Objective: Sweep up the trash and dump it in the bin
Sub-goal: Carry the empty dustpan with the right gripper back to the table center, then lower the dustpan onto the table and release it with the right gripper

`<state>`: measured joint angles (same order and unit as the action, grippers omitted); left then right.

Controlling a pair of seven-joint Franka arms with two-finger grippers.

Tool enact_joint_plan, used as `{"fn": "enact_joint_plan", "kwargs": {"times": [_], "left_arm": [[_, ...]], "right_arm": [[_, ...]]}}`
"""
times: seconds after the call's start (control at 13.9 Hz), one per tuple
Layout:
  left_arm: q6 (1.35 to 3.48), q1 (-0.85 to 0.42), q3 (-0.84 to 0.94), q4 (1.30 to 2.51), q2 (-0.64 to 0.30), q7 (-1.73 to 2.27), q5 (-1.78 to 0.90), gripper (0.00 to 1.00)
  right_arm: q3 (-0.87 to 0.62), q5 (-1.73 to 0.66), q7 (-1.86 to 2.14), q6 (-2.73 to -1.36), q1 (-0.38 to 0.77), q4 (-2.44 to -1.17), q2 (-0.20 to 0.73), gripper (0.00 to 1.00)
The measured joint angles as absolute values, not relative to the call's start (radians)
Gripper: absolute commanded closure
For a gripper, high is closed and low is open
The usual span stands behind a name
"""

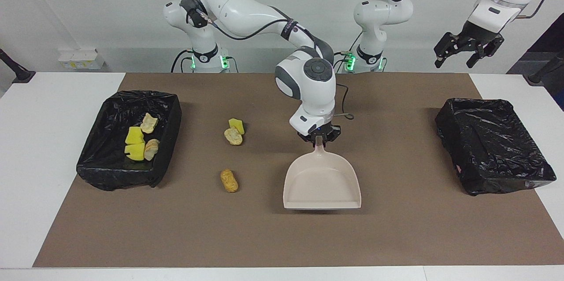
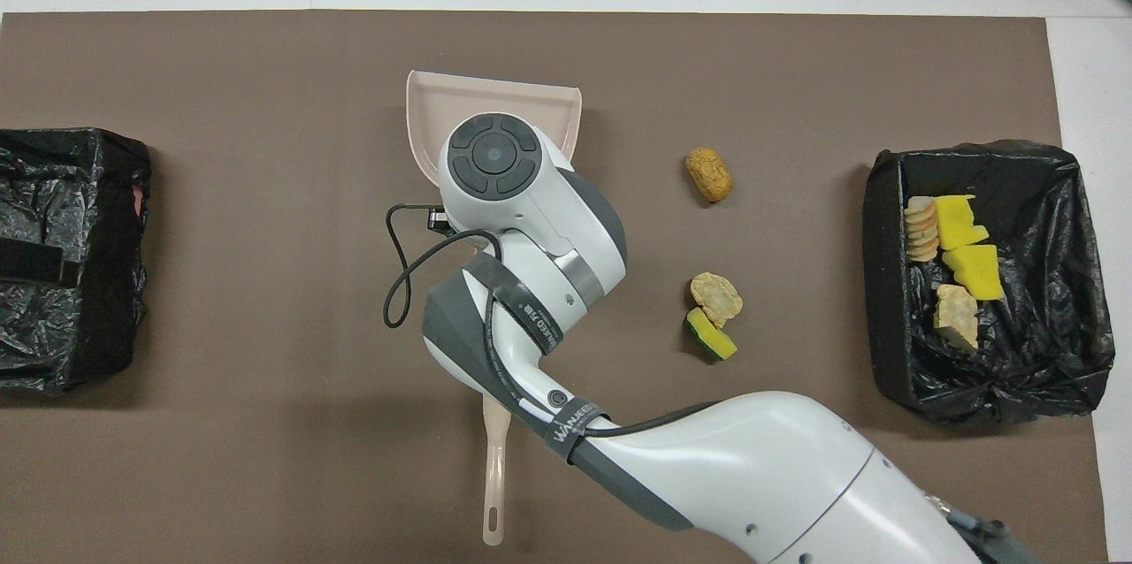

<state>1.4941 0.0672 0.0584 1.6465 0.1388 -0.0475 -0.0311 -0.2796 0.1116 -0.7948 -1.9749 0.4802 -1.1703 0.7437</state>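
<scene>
Item, dustpan (image 1: 321, 184): beige, empty, mid-mat, I hold it by the handle in the right gripper (image 1: 319, 136), fingers clamped on the handle tip; its long axis runs from the handle, nearer the robots, to the open mouth, which faces away from them. Item, loose trash, three pieces, all on the mat toward the right arm's end of the table from the pan: an orange crusty lump (image 1: 229, 180) level with the pan's body, its long axis also pointing away from the robots; a tan bread-like lump (image 1: 233, 136) touching a yellow sponge chunk (image 1: 236, 125), both nearer the robots, about level with my gripper. I judge this the deciding relation: the scraps lie sideways off the pan's flank, not in front of its mouth, so the pan needs turning or the scraps pushing round. Item, binned trash (image 1: 140, 138): four pieces already in the black-lined bin (image 1: 110, 171) at the right arm's end. Item, second bin (image 1: 493, 149): at the left arm's end. Item, brush (image 2: 495, 467): nearer the robots than the pan, handle pointing at them, untouched. Right arm: stretched out over the mat centre, wrist pointing straight down. Left gripper (image 1: 468, 49): open, raised above the left arm's end, waiting; I rate the right arm nearer the scraps.
</scene>
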Motion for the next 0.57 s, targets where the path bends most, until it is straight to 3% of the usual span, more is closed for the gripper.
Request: {"fn": "enact_joint_plan", "kwargs": {"times": [0.22, 0.43, 0.57], "left_arm": [[1.494, 0.068, 0.057, 1.646, 0.139, -0.048, -0.031, 0.00], [1.494, 0.068, 0.057, 1.646, 0.139, -0.048, -0.031, 0.00], [1.494, 0.069, 0.057, 1.646, 0.139, -0.048, -0.031, 0.00]], "right_arm": [[-0.282, 0.111, -0.795, -1.975, 0.485, -1.170, 0.755, 0.78], [-0.282, 0.109, -0.795, -1.975, 0.486, -1.170, 0.755, 0.48], [-0.282, 0.105, -0.795, -1.975, 0.484, -1.169, 0.755, 0.40]]}}
